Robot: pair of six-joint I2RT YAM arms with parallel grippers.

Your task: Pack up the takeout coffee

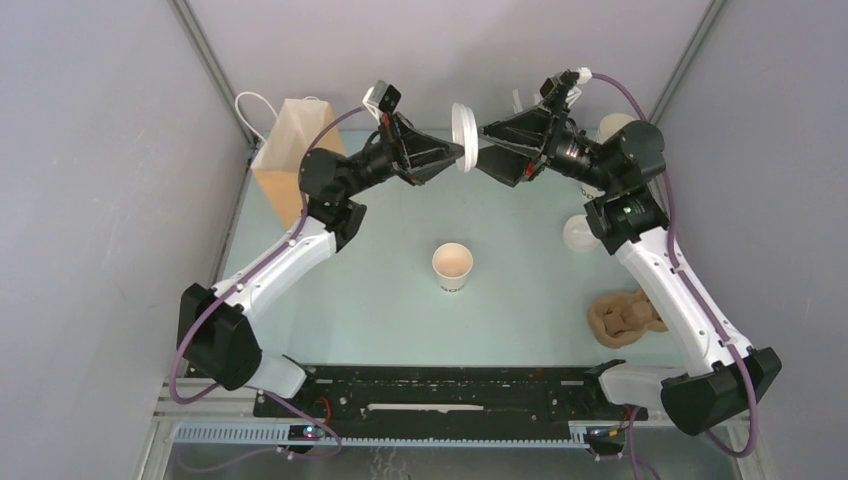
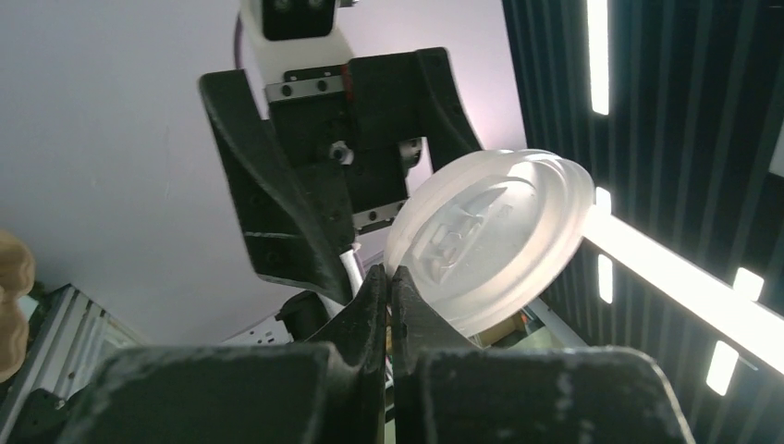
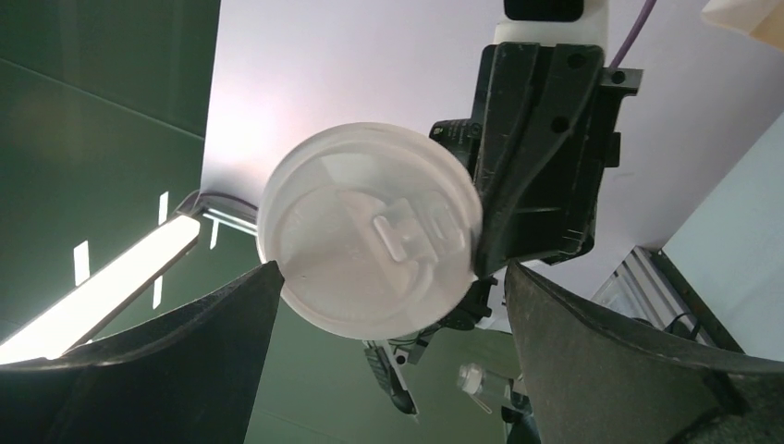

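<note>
Green worktop holds an open cup in the middle. Up at 12 o'clock, the left hand pinches a lid by its rim; the right hand gapes wide, empty. Lid looks light and bendy; grip the rim softly.

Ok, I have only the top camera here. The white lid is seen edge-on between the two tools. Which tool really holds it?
Observer: The left tool. In its wrist view it is shut on the rim of the lid.
Operator: And the right tool, does it grip too?
Observer: No. The right tool is wide open, and the lid only stands in front of its fingertips, not clamped.
</note>
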